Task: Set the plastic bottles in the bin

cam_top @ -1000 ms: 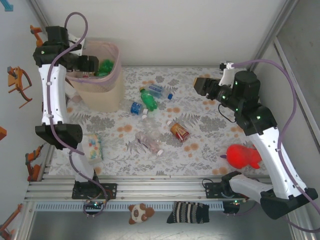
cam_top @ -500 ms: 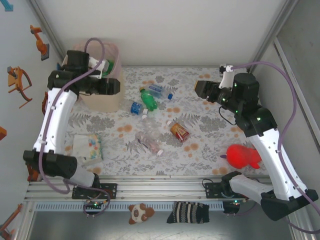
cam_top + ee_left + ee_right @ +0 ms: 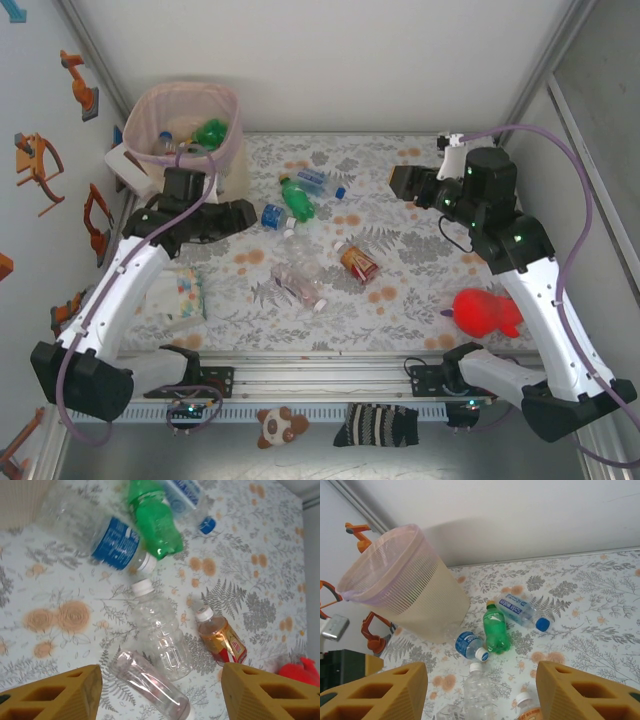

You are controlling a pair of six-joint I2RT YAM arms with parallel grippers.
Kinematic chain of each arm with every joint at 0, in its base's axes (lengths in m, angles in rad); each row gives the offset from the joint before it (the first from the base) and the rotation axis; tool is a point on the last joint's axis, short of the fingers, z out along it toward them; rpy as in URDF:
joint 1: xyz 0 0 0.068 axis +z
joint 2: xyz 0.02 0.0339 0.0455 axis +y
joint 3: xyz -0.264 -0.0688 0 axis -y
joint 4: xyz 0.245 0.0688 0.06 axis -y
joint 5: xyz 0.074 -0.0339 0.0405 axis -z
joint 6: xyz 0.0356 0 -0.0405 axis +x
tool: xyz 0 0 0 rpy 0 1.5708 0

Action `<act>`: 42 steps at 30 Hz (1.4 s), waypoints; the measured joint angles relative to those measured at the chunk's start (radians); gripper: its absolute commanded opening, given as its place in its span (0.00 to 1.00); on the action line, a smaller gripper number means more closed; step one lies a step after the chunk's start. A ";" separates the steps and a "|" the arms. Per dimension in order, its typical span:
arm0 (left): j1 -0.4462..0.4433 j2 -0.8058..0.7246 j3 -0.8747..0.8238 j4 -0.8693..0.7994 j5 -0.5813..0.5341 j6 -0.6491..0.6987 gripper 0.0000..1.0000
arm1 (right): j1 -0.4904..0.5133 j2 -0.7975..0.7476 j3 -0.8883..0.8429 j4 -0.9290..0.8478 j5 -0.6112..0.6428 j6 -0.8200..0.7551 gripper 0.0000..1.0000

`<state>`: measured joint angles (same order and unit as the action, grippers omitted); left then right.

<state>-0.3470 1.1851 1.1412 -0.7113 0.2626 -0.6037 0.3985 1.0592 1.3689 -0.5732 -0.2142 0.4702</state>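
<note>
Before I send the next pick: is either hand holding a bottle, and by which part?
Nothing is held: the left hand and right hand both stand open, with no bottle between their fingers.

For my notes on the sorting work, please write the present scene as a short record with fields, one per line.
bin: pale pink basket, at the back left, some bottles inside
green bottle: on the table, outside the bin
blue-capped bottle: lying beside the green one
blue-labelled bottle with white cap: on its side, near the bin
clear bottles: two, close together, one with a white cap, one pinkish
copper-coloured bottle: on the table
left gripper: open, empty
right gripper: open, empty
red plush: front right
</note>
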 measured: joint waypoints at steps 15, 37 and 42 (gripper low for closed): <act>-0.294 0.140 -0.134 0.020 -0.297 -0.573 0.67 | 0.000 -0.016 -0.011 0.000 0.007 0.000 0.58; -0.446 0.410 -0.111 0.054 -0.222 -0.799 0.73 | 0.000 -0.071 -0.014 -0.025 0.044 0.000 0.58; -0.476 0.433 -0.101 0.068 -0.192 -0.802 0.68 | 0.000 -0.081 -0.014 -0.034 0.048 0.000 0.58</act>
<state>-0.8234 1.6176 1.0401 -0.6430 0.0711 -1.4055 0.3985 0.9779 1.3544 -0.6067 -0.1658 0.4698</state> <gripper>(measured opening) 0.695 0.583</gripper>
